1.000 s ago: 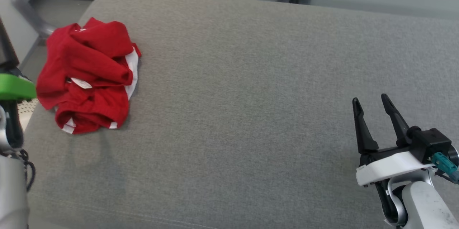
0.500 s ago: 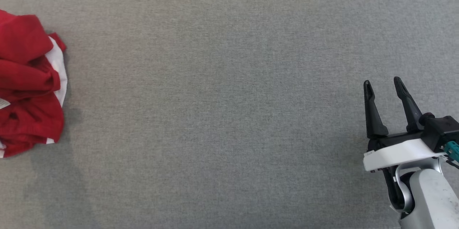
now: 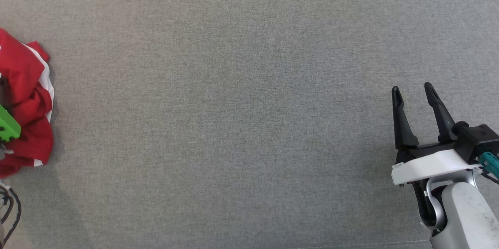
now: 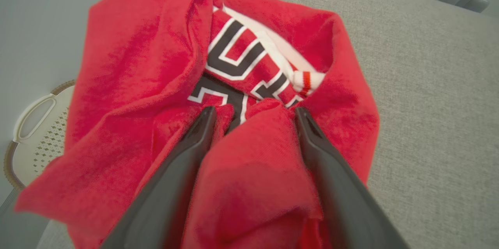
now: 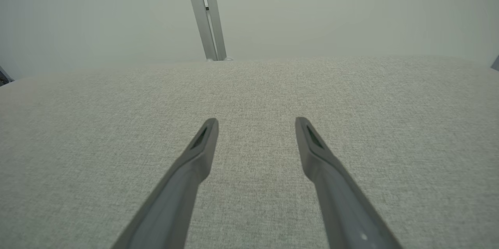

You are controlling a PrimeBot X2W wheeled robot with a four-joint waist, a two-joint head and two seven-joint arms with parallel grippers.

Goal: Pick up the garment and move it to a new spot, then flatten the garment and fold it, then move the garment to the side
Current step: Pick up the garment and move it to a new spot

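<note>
The garment [image 3: 27, 101] is a crumpled red shirt with white trim, lying on the grey cushion [image 3: 234, 105] at the far left edge of the head view. In the left wrist view the garment [image 4: 128, 66] shows black and white lettering. My left gripper [image 4: 254, 109] stands open, its fingers pushed into the cloth with a red fold bulging between them. A green part of my left wrist [image 3: 6, 126] sits over the shirt. My right gripper [image 3: 412, 86] hovers open at the lower right, far from the shirt, with bare cushion between its fingers [image 5: 255, 120].
A white perforated basket [image 4: 35, 132] stands beyond the cushion's edge beside the shirt. A metal post [image 5: 204, 11] rises behind the cushion's far edge. A dark cable [image 3: 9, 206] loops at the lower left.
The head camera has swung down and right, so the shirt now sits at the left edge. My left arm has come down onto the shirt. The right gripper stays open.
</note>
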